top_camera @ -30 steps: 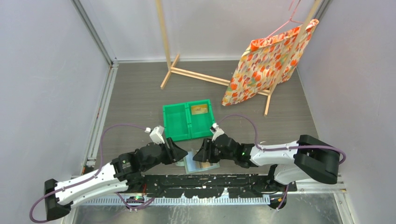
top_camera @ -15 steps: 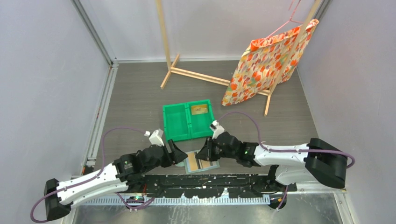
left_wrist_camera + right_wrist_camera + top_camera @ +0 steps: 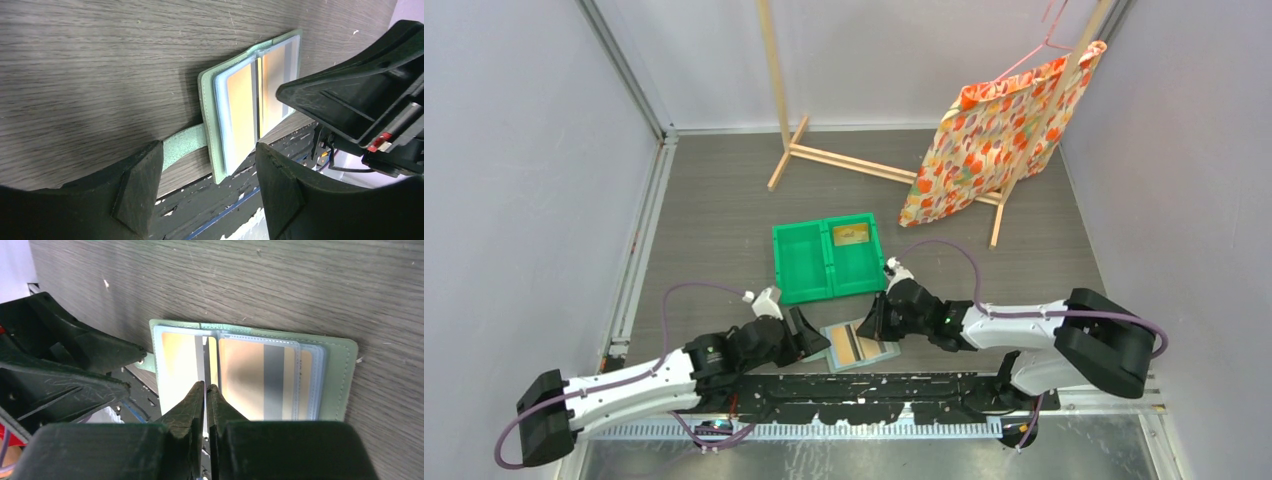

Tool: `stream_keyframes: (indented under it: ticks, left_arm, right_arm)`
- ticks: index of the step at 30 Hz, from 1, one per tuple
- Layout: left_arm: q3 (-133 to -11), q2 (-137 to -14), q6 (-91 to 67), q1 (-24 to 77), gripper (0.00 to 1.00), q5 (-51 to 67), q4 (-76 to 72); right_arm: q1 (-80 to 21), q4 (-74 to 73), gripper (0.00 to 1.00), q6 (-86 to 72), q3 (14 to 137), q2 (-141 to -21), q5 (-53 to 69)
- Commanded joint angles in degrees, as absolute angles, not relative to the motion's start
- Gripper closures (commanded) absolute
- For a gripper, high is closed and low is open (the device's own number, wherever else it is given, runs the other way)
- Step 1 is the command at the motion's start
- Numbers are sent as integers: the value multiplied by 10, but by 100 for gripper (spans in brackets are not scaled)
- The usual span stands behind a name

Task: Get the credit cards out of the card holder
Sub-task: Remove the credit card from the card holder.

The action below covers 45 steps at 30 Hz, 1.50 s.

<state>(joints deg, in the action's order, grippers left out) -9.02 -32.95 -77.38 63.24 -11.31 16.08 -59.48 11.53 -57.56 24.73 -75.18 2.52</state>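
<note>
The card holder (image 3: 856, 347) lies open on the tabletop (image 3: 714, 210) near its front edge, with tan credit cards (image 3: 245, 375) in its sleeves. The right tool (image 3: 206, 386) is pinched nearly together over the centre fold; whether it grips anything I cannot tell. The left tool (image 3: 207, 150) stands wide, the holder's strap (image 3: 182, 142) between its fingers.

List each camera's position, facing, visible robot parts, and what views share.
Top external: above and behind, looking down at the table; left arm, right arm show.
Left wrist: on left arm, facing the holder past the open left tool.
Right wrist: on right arm, facing the holder past the shut right tool.
Shared: all show the open holder.
</note>
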Motion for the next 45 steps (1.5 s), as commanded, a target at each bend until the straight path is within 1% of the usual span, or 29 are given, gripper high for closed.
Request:
stream_keyframes:
  ticks: [1, 5, 11, 14, 17, 26, 35, 40, 45]
  left_arm:
    - [-84, -362, -777, 632, 32, -103, 79]
    - [-103, -383, -761, 632, 33, -108, 84]
    - [-164, -375, -703, 632, 33, -162, 175]
    - [-176, -368, -677, 632, 33, -182, 175]
    - [-180, -384, -666, 631, 31, -185, 171]
    - [-174, -518, -662, 628, 31, -126, 75]
    - [-140, -579, -689, 618, 31, -55, -79]
    - [-141, -591, -705, 618, 32, -40, -106]
    - [-128, -548, -717, 616, 32, -52, -130]
  right_arm:
    - [-592, 162, 89, -582, 238, -780, 40]
    - [-592, 190, 89, -591, 232, -813, 49]
    - [-592, 211, 89, -599, 222, -832, 53]
    - [-592, 211, 89, -598, 221, -832, 53]
    - [-592, 211, 89, -599, 220, -832, 52]
    - [-592, 214, 89, -601, 215, -833, 52]
    - [-592, 216, 89, -603, 207, -827, 49]
    - [-592, 221, 89, -605, 207, -829, 54]
    - [-592, 221, 89, -606, 206, -821, 56]
